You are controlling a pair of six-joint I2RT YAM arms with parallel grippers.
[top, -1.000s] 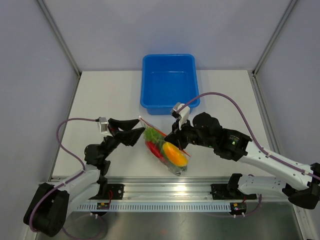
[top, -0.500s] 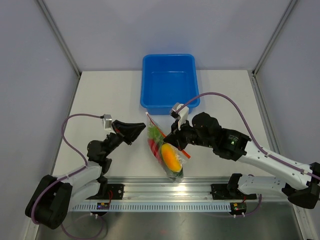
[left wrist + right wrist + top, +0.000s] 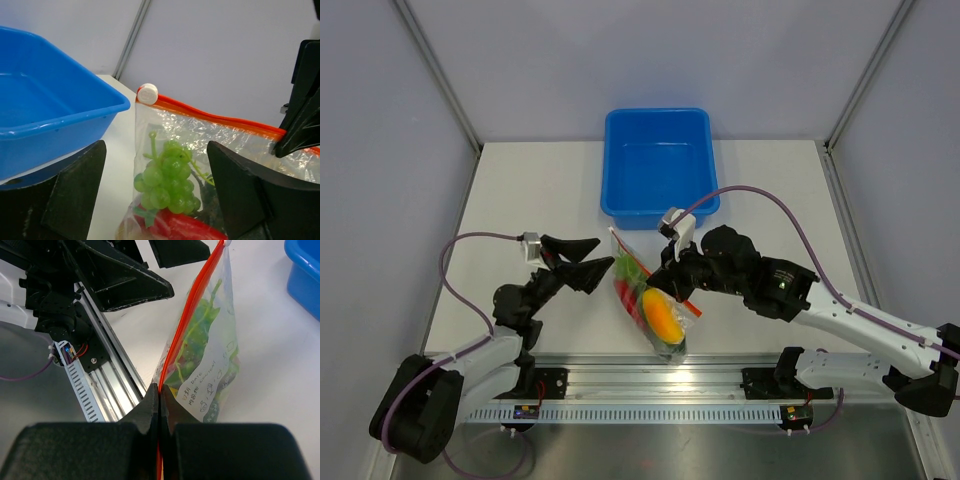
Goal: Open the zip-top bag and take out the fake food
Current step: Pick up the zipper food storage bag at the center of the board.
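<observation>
The zip-top bag (image 3: pixel 645 292) hangs by its orange-red zip strip (image 3: pixel 665 283) over the table's front middle. Inside it I see an orange-yellow pepper (image 3: pixel 662 316), a red chili (image 3: pixel 629 298) and green vegetables (image 3: pixel 624 268). My right gripper (image 3: pixel 672 276) is shut on the zip strip (image 3: pixel 192 305), with the bag (image 3: pixel 212 347) hanging beyond it. My left gripper (image 3: pixel 604 257) is open just left of the bag, not touching it. In the left wrist view the left gripper (image 3: pixel 160 200) frames green grapes (image 3: pixel 167 181), the chili (image 3: pixel 187 227) and the white slider (image 3: pixel 147 93) at the strip's end.
The blue tub (image 3: pixel 657 165) stands behind the bag, and it is close on the left in the left wrist view (image 3: pixel 45 107). The aluminium rail (image 3: pixel 650 385) runs along the near table edge, and shows left of the bag in the right wrist view (image 3: pixel 102 387).
The bag's lower end has swung left, so it hangs more nearly straight down. My left gripper has moved slightly right toward the bag. The right gripper keeps its hold.
</observation>
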